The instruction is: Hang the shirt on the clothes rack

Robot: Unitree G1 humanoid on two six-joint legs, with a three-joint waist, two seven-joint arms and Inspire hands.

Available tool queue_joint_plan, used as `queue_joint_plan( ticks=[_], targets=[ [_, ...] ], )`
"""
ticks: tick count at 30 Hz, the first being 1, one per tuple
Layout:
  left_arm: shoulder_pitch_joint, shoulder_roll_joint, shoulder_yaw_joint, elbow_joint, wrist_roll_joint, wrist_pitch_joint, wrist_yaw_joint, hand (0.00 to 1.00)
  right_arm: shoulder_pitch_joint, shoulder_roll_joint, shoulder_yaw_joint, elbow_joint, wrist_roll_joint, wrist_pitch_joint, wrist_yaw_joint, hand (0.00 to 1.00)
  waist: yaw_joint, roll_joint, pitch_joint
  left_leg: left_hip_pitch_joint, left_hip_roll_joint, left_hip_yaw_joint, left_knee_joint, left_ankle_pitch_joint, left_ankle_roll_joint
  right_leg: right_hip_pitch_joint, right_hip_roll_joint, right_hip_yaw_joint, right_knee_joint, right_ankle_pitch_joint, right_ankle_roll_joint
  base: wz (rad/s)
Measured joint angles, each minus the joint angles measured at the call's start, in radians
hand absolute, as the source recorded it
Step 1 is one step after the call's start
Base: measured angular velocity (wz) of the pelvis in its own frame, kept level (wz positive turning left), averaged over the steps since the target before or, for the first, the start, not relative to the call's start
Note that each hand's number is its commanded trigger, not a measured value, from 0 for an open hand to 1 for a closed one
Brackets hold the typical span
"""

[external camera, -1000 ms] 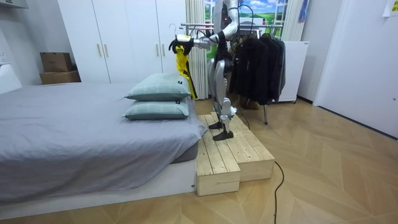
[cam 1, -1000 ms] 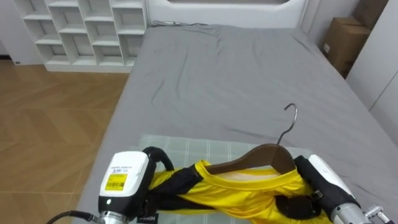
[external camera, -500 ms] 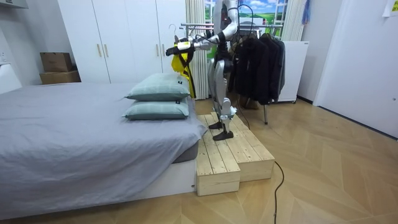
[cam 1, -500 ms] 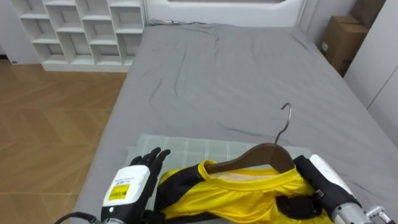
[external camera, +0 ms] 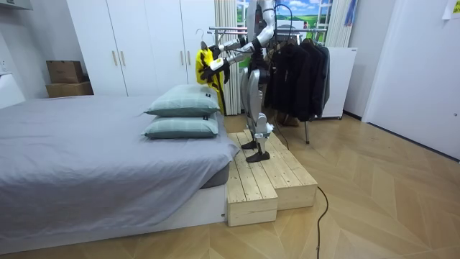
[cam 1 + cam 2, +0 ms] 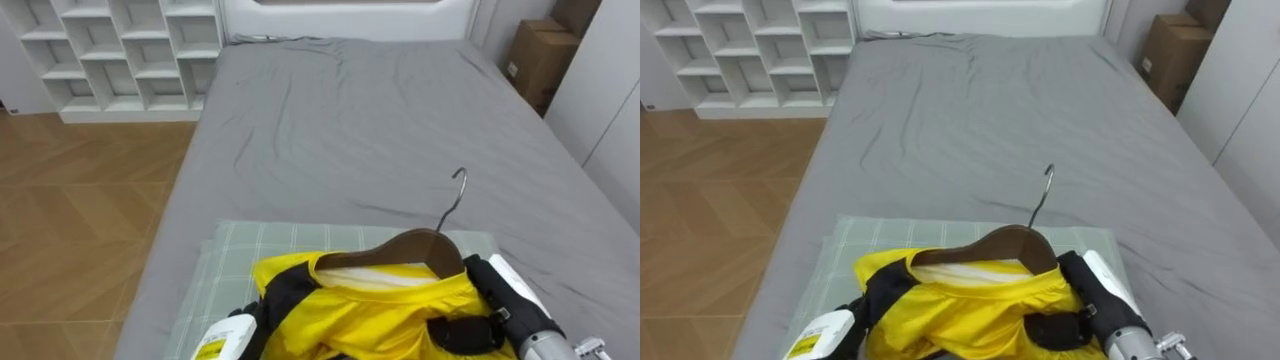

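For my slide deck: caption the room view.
Humanoid on a wooden platform beside the bed holds a yellow shirt near the clothes rack.

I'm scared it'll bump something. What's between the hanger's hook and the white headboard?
Only bare, wrinkled grey bedsheet between hook and headboard, seen in the left eye view.

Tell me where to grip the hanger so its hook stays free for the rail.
Probably at the bare neck of the wooden hanger, just under the metal hook, from the near side: the yellow shirt covers both shoulders, and the hook rises away over the bed.
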Motion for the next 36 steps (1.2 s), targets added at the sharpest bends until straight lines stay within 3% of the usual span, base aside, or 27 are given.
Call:
queue_joint_plan(
  ticks=[6,15,21,26,31,34,36],
  targets=[
    [0.001,-0.016,0.014,-0.016,-0.044,-0.009,-0.04,0.0,0.0,0.003,-0.023,0.0,0.032,-0.001,-0.019,1.0,0.007,-0.002,-0.0016,-0.006,-0.004,-0.001,0.001,0.0,0.0,-0.01,-0.001,0.0,-0.001,-0.001,0.001,0.0],
    [0.034,-0.016,0.159,0.01,-0.116,-0.032,-0.013,0.0,0.0,0.003,-0.072,0.0,-0.003,-0.003,-0.039,1.0,0.014,-0.008,-0.0019,-0.003,0.0,0.002,-0.002,0.0,0.0,-0.01,-0.001,0.002,0.001,-0.001,0.001,-0.01],
    [0.099,-0.018,0.288,0.195,-0.178,-0.033,0.057,0.0,0.005,0.0,-0.11,-0.051,-0.079,0.0,-0.054,1.0,0.02,-0.012,-0.0002,0.021,0.002,0.009,-0.009,-0.002,-0.003,0.005,0.004,0.002,0.0,-0.001,0.001,-0.05],
    [0.131,-0.043,0.355,0.308,-0.221,-0.036,0.102,0.0,0.022,-0.001,-0.154,-0.124,-0.087,0.0,-0.055,1.0,0.052,-0.013,-0.0004,0.026,0.001,0.01,-0.009,-0.002,-0.003,0.011,0.004,0.003,0.0,-0.001,0.001,0.0],
    [0.154,-0.043,0.4,0.472,-0.312,-0.03,0.146,0.0,0.022,-0.006,-0.159,-0.176,-0.11,0.003,-0.055,1.0,0.064,-0.017,-0.0021,0.018,0.0,-0.002,-0.009,-0.003,-0.004,0.008,0.005,-0.002,0.0,-0.001,0.001,0.02],
    [0.175,-0.043,0.437,0.558,-0.314,-0.003,0.154,0.0,0.022,-0.006,-0.162,-0.196,-0.136,0.016,-0.059,1.0,0.075,-0.026,-0.0057,0.02,0.001,-0.001,-0.009,-0.004,-0.005,0.007,0.007,-0.001,0.001,-0.001,0.001,0.0],
    [0.183,-0.043,0.45,0.605,-0.313,0.009,0.152,0.0,0.022,-0.007,-0.164,-0.205,-0.137,0.027,-0.059,1.0,0.088,-0.031,-0.0039,0.021,0.002,0.003,-0.008,-0.004,-0.006,0.006,0.008,0.0,0.001,0.0,0.001,-0.02]
  ],
)
